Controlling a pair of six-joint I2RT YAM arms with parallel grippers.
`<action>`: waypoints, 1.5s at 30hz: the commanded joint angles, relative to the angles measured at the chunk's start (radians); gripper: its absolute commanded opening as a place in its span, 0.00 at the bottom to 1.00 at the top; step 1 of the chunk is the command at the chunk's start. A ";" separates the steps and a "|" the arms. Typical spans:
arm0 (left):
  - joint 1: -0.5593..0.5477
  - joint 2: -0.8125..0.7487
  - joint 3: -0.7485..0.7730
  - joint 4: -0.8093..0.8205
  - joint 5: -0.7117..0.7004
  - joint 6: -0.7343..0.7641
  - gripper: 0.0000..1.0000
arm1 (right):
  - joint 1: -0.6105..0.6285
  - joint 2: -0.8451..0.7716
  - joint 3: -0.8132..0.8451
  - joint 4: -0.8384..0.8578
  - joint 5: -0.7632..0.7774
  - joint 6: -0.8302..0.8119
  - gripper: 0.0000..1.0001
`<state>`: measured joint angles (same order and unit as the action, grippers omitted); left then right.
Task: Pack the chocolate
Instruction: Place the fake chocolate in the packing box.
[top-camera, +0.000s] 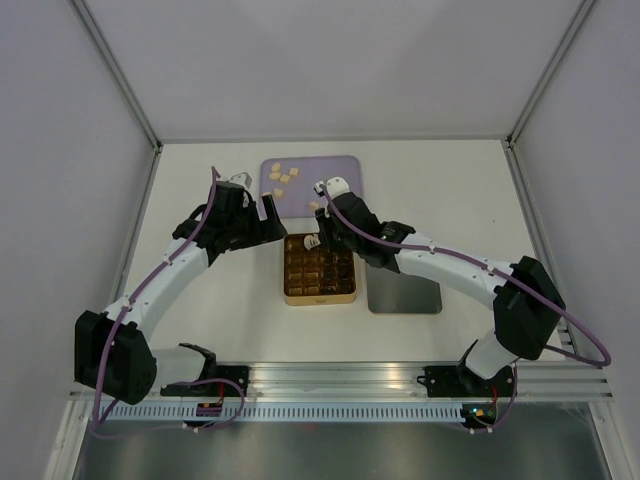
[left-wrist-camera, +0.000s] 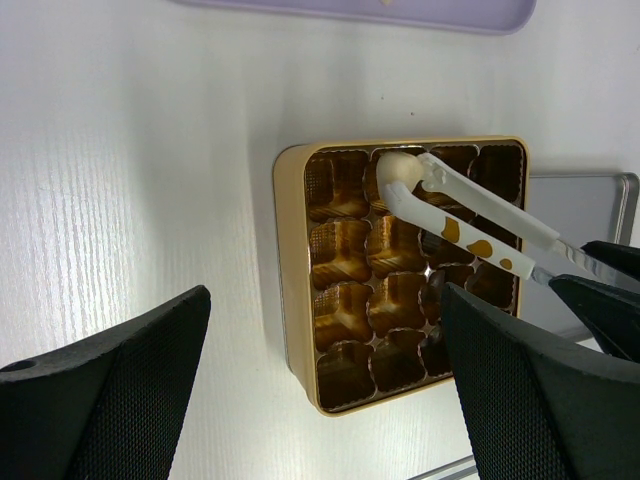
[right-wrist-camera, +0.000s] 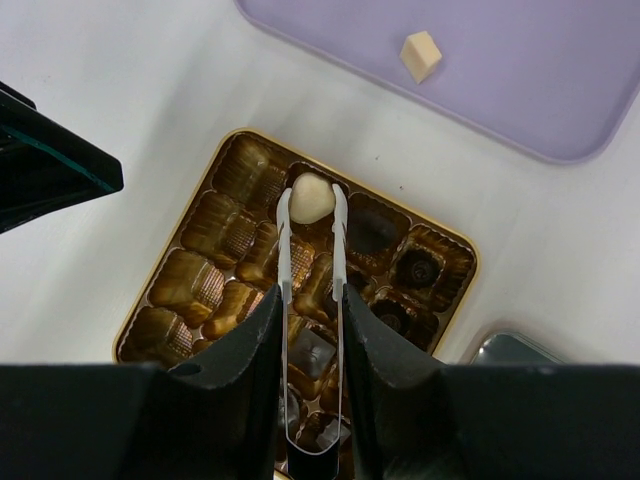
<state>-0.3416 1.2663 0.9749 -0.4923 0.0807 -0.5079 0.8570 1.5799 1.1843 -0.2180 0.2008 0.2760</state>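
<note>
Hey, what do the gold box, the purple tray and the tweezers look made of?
Gold tin: probably thin metal, satin rim; its gridded liner looks like glossy plastic, with sharp glints. Purple tray: likely matte plastic, even colour, rounded lip. Tweezers: pale thin strips, metal or plastic, unclear.

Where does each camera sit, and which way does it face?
Top external: above and behind the arms, looking down at the table; left arm and right arm show.
Left wrist: on the left arm, looking down at gold tin and tweezers; open left fingers at bottom.
Right wrist: on the right arm, looking along the tweezers in the right fingers to a pale chocolate.
Both wrist views share tin, tweezers, chocolate.
</note>
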 joint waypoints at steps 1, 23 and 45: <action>0.006 -0.028 -0.005 0.024 0.008 -0.017 1.00 | 0.016 0.011 0.040 0.023 0.042 0.015 0.04; 0.006 -0.048 -0.010 0.026 0.011 -0.017 1.00 | 0.027 0.084 0.184 -0.162 0.103 0.088 0.06; 0.006 -0.054 -0.012 0.026 0.010 -0.017 1.00 | 0.028 0.173 0.311 -0.308 0.100 0.089 0.08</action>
<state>-0.3416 1.2369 0.9699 -0.4919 0.0811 -0.5079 0.8818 1.7397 1.4532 -0.4900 0.2859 0.3527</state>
